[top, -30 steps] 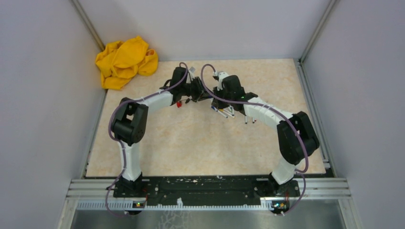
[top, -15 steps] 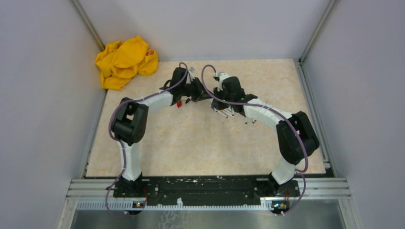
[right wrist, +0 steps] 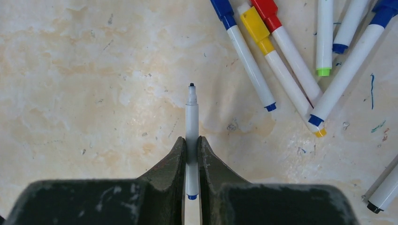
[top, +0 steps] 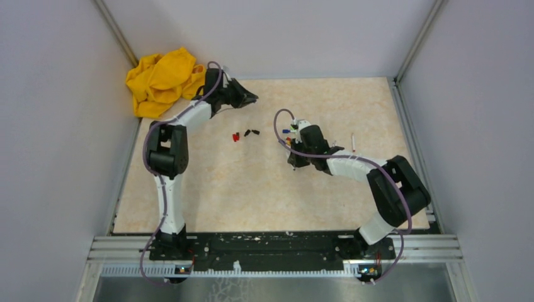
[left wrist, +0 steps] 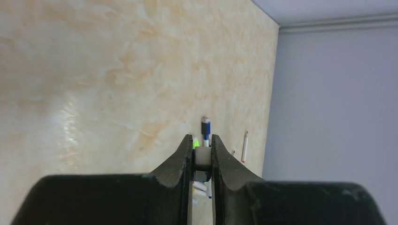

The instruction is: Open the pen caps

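Pen caps [right wrist: 254,22]: blue, yellow and red, seated on a fan of pens [right wrist: 281,70] at the top of the right wrist view, cropped there by the frame edge. From above, mostly lost behind the right arm [top: 343,165]; elsewhere a red speck [top: 235,136] and dark specks [top: 252,133] on the bare table [top: 252,195], too small to name.

Right gripper [right wrist: 191,139] pinched on an uncapped blue pen [right wrist: 191,110], tip forward, just left of the fan and apart from it.

Left gripper [left wrist: 202,139] narrowed to a slit; something pale in the slit, gripped or lying beyond, cannot tell. Out by the far edge, right of the yellow cloth [top: 165,78] and close to the back wall [top: 283,38].

Broad open tabletop between the arms and toward the near edge.
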